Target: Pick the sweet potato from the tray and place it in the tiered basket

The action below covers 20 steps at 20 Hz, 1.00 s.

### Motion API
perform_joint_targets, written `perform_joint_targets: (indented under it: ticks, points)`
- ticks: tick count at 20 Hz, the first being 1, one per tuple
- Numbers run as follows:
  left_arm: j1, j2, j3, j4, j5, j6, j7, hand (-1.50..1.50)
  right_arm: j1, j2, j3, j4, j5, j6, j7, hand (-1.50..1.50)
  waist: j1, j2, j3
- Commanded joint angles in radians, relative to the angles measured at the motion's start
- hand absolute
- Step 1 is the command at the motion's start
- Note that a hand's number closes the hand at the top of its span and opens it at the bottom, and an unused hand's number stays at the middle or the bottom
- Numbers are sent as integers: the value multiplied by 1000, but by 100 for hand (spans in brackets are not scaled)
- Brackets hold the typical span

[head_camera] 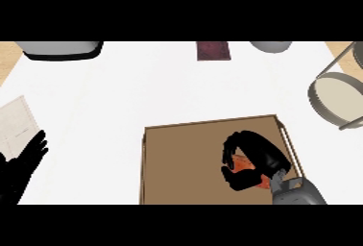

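in the head view, the white counter (pixel 142 91) fills most of the scene, and a brown tray (pixel 184 163) lies on it in the lower middle part. the tray is flat with a thin raised rim, and its right rim shows as a pale line.

the right hand (pixel 257 153) is over the right part of the tray, coming from the lower edge with its grey forearm (pixel 296 191) behind it. its fingers and its thumb are curled round the sweet potato (pixel 243 165), which shows only as an orange piece between the black fingers. most of the sweet potato is hidden by the hand. it is inside the borders of the tray, but i cannot tell if it touches the tray floor or is a little above it.

the left hand (pixel 22 166) shows at the left edge of the view, over the counter. its fingers are straight and point up, released, with nothing in them. just above it lies a pale sheet (pixel 18 122) on the counter.

the tiered basket (pixel 339 93) stands at the right edge, well apart from the tray. it has a grey ring round a cream floor, and thin grey bars rise from it.

along the far edge are a grey and black object (pixel 60 49) at the left, a dark red flat object (pixel 213 50) in the middle, and a grey round object (pixel 271 46) more to the right.
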Motion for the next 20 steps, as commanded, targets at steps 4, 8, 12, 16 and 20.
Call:
perform_joint_targets:
  ticks: [4,8,12,16,20]
  points:
    - [8,-34,6,-16,30,25,11,0,54,-17,161,-284,402,-197,278,150,-27,-3,-10]
    - [13,-11,7,-38,33,30,20,0,63,-17,192,-526,538,-178,458,150,-28,-1,-9]
    - [-9,-44,-20,-22,18,51,11,0,-8,-6,204,-707,660,-110,579,150,-14,8,-9]
    - [-31,-27,-10,-21,24,24,-1,0,-63,19,153,-852,685,20,654,150,8,16,-9]
    - [-40,-57,-31,-15,14,18,-5,0,-126,48,19,-799,630,-7,586,150,16,20,-7]
